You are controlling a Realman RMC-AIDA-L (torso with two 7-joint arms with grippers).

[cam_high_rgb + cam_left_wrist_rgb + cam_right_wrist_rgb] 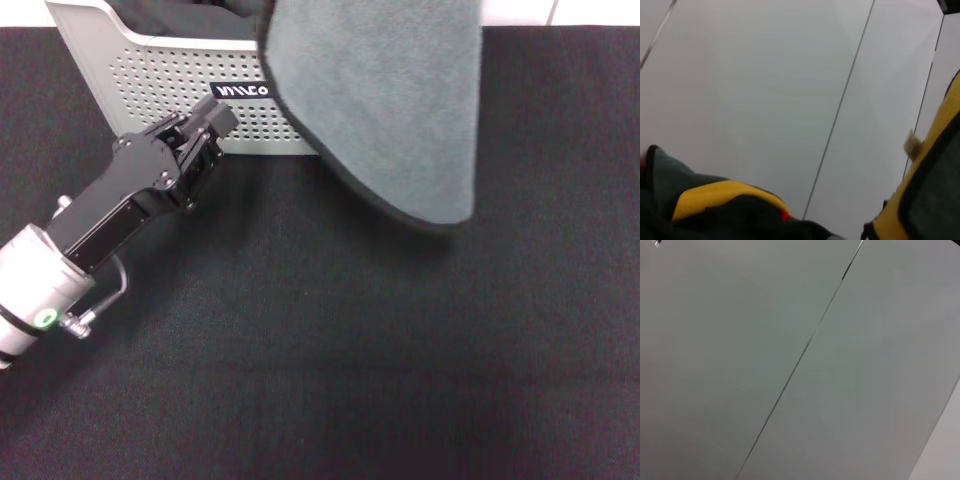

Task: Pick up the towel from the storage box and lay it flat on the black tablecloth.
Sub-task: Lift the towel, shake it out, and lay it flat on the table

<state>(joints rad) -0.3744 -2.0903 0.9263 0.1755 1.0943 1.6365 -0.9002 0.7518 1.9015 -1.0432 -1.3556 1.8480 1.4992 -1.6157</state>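
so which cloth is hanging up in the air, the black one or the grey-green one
The grey-green towel, black-edged, hangs above the black tablecloth; the dark cloth stays in the storage box.

Towel hangs over tabletop, right of left pincer

The left pincer [205, 125] is held before the storage box [150, 70] above the black tablecloth [350, 350]; the towel [385, 100] hangs to its right, partly before the box.

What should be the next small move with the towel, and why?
Probably carry the towel toward the robot and lower it. It hangs lifted, its top out of view, its lower corner above the black tablecloth just in front of the storage box. The left gripper moves above the table in front of the box; whatever holds the towel is not visible.
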